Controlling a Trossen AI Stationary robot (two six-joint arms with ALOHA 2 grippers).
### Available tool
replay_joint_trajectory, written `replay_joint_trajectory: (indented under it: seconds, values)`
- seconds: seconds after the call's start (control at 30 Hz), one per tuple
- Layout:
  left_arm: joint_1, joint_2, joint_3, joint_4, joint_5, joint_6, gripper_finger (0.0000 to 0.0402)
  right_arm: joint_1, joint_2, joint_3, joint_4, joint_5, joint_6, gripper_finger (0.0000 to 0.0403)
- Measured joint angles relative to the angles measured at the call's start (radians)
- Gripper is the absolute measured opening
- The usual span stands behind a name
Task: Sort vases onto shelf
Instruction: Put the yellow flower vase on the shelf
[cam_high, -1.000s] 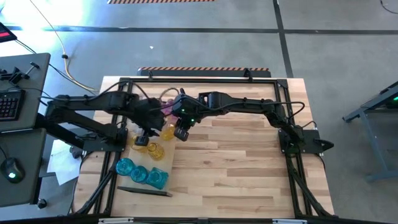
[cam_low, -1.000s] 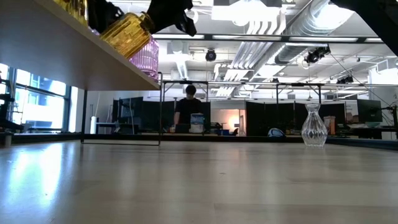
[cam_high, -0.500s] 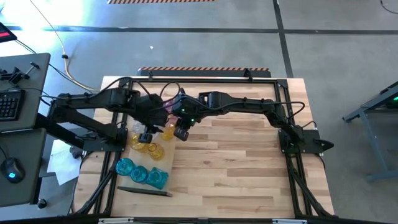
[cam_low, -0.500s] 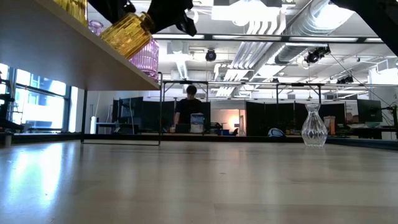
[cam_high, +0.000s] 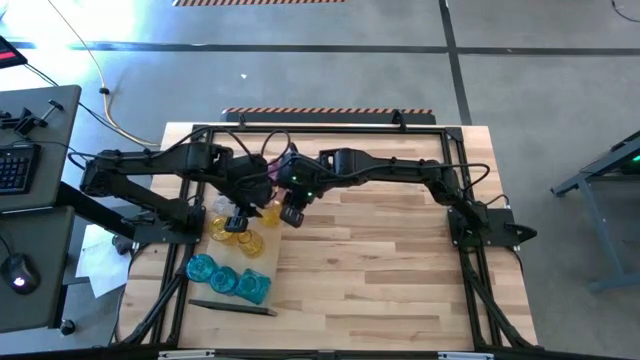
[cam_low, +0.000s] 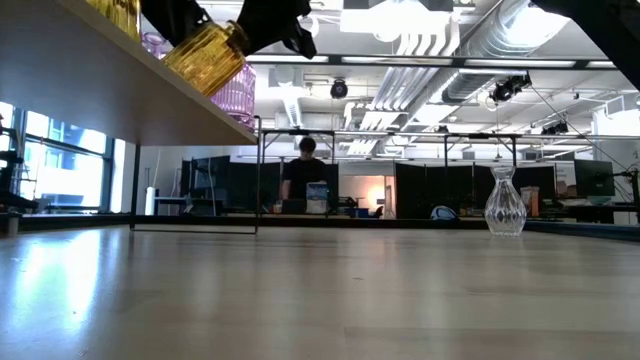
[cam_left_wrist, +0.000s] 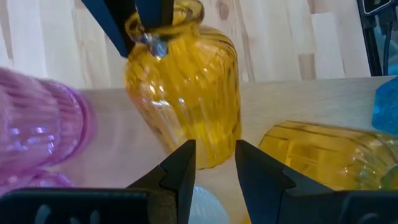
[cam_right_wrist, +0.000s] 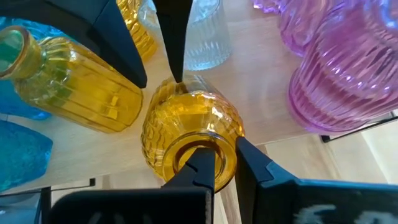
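From above, both dark arms meet over the long flat light-wood shelf (cam_high: 255, 262) at the left side of the bench (cam_high: 400, 270); teal ribbed glass vases (cam_high: 228, 278) stand on its near end.

At bench height, a tilted amber ribbed glass vase (cam_low: 205, 55) hangs at the shelf edge, beside a pink ribbed glass vase (cam_low: 238, 95).

In the left wrist view, the left tool (cam_left_wrist: 211, 167) is released, its fingers parted just before the amber vase.

In the right wrist view, the right tool (cam_right_wrist: 219, 163) is clenched on the rim of the amber vase (one finger inside the mouth). Glass is probably slippery, stiff and fragile; the rim seems the best hold.
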Motion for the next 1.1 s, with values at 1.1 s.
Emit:
replay_joint_trajectory:
  seconds: [1.1]
  values:
    - [0.003,-0.009,-0.056,0.03,0.022,-0.076,0.0106,0.001,0.001,0.0,0.044,-0.018,-0.011,0.002]
